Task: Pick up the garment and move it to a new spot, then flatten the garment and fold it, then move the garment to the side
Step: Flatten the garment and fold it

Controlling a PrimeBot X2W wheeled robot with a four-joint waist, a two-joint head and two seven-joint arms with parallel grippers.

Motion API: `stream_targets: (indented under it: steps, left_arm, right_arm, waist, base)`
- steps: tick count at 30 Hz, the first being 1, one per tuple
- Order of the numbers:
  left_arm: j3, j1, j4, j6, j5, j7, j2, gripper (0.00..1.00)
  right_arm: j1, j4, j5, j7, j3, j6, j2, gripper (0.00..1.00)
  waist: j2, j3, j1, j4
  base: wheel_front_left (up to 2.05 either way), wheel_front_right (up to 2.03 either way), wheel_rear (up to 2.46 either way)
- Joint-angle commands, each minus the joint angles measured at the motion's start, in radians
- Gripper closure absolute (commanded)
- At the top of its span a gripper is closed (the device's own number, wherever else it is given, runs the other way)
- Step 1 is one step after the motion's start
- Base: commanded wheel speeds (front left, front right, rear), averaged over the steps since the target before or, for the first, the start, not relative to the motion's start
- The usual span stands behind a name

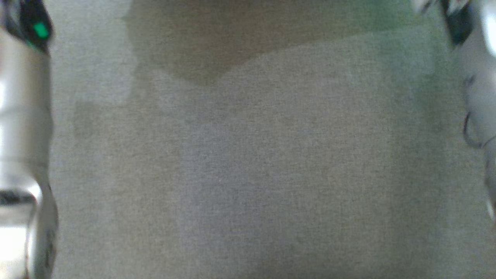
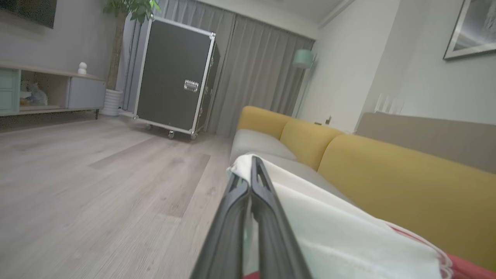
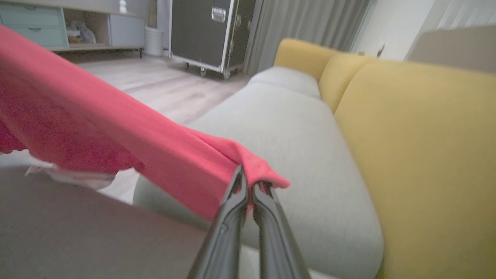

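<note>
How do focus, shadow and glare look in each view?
Head view: soft overall, a broad shadow across the grey cushion, glare on the pale left forearm. Left wrist view: far flight case crisp, near garment blurred. Right wrist view: garment smeared toward that view's left, yellow backrest soft.

Count: one garment (image 3: 116, 128); two grippers, left gripper (image 2: 254, 170) and right gripper (image 3: 248, 182); one sofa (image 3: 294, 128), three yellow back cushions (image 2: 407, 182); one black wheeled case (image 2: 174, 77); one potted plant (image 2: 130, 9); one framed picture (image 2: 471, 29).
</note>
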State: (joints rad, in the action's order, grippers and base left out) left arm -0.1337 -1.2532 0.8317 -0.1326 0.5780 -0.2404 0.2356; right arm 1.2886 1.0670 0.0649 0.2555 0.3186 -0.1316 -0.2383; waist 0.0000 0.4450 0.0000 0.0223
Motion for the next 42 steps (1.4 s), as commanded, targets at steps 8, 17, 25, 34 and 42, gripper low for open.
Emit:
stream_targets:
  steps: [8, 17, 25, 34, 42]
  left_arm:
    - [-0.126, 0.283, -0.069, 0.002, 0.026, -0.020, 0.075, 1.00]
    - [-0.303, 0.586, -0.204, 0.002, 0.126, 0.035, 0.202, 1.00]
    - [-0.378, 0.819, -0.374, 0.002, 0.219, 0.136, 0.334, 1.00]
    - [-0.391, 1.053, -0.618, 0.026, 0.285, 0.215, 0.460, 1.00]
    - [-0.383, 1.184, -0.776, 0.068, 0.345, 0.286, 0.539, 1.00]
  right_arm:
    - [-0.165, 0.120, 0.132, -0.049, 0.146, 0.001, 0.034, 1.00]
    - [-0.332, 0.064, 0.294, -0.128, 0.383, 0.001, -0.023, 1.00]
    - [-0.449, -0.068, 0.470, -0.210, 0.591, 0.001, -0.127, 1.00]
    - [-0.527, -0.242, 0.685, -0.328, 0.780, 0.001, -0.274, 1.00]
    - [-0.577, -0.372, 0.835, -0.397, 0.868, 0.001, -0.367, 1.00]
  waist:
    - [0.0000, -0.096, 0.0000, 0.028]
    - [0.0000, -0.224, 0.0000, 0.017]
    - [0.0000, -0.339, 0.0000, 0.000]
    - [0.0000, -0.425, 0.0000, -0.018]
    - [0.0000, -0.476, 0.0000, -0.029]
  base:
    - [0.00, 0.00, 0.00]
    - [0.00, 0.00, 0.00]
    - [0.00, 0.00, 0.00]
    - [0.00, 0.00, 0.00]
    - [0.00, 0.00, 0.00]
